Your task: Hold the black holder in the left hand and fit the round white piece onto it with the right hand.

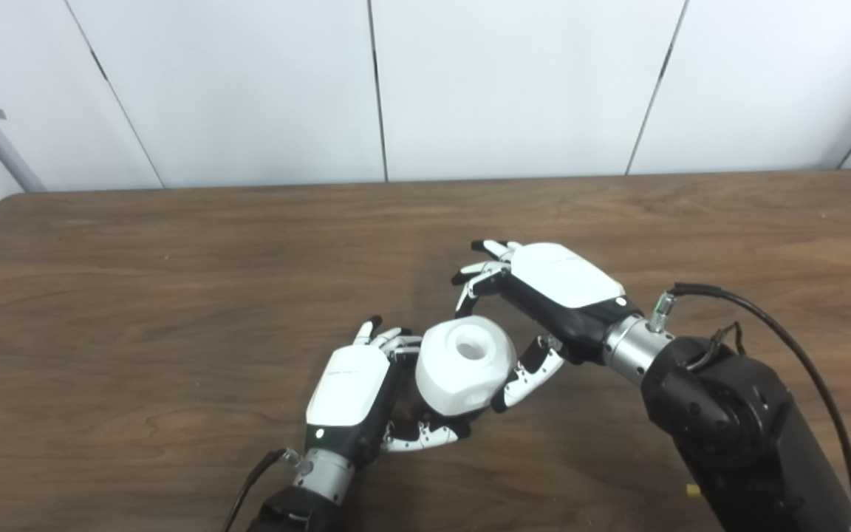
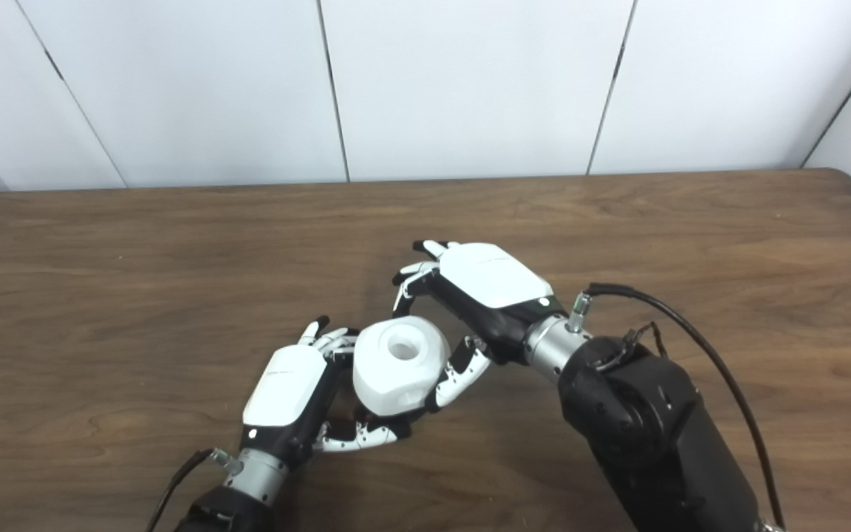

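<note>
The right hand holds the round white piece [image 1: 465, 363] between thumb and finger, just over the brown table [image 1: 174, 295]. The black holder may be hidden under it; I cannot tell. The left hand is just beside and below the piece.

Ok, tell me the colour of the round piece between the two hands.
White round piece, clearest in the left eye view.
</note>
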Robot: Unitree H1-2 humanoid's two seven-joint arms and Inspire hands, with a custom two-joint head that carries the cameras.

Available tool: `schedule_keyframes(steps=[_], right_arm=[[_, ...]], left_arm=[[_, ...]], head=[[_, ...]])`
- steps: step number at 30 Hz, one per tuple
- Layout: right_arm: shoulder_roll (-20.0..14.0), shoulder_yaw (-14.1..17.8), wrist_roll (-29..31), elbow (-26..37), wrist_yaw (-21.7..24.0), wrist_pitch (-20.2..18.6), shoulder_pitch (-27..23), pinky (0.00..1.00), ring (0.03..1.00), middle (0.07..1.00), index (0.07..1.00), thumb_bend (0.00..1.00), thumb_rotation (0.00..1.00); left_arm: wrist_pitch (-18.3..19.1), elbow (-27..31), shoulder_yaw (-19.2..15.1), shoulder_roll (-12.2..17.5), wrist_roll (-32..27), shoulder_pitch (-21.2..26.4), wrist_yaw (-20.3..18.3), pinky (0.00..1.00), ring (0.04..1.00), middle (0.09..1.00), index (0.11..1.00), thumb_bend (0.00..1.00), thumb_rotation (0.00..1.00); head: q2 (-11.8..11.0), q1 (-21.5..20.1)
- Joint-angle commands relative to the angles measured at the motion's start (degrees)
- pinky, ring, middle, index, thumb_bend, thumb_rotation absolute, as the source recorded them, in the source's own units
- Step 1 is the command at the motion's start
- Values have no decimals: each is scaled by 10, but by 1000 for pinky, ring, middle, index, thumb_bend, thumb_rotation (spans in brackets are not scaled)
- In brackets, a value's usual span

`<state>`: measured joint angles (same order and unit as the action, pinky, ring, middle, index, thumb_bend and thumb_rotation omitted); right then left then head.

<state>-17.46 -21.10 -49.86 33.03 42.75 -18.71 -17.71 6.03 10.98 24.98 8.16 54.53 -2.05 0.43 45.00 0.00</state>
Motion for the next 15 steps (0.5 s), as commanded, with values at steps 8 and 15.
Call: schedule_keyframes(steps=[8,15], right_arm=[[-4,8,-10,8,9,7,-21,1000,983,835,482,524,132],[-4,11,-9,7,8,11,-23,1000,980,832,482,524,132]], left_arm=[[4,-9,6,3,9,0,-17,1000,861,764,485,521,47],[1,-12,6,3,7,1,-13,999,857,762,485,521,47]], head=[[2,-1],[0,-1]])
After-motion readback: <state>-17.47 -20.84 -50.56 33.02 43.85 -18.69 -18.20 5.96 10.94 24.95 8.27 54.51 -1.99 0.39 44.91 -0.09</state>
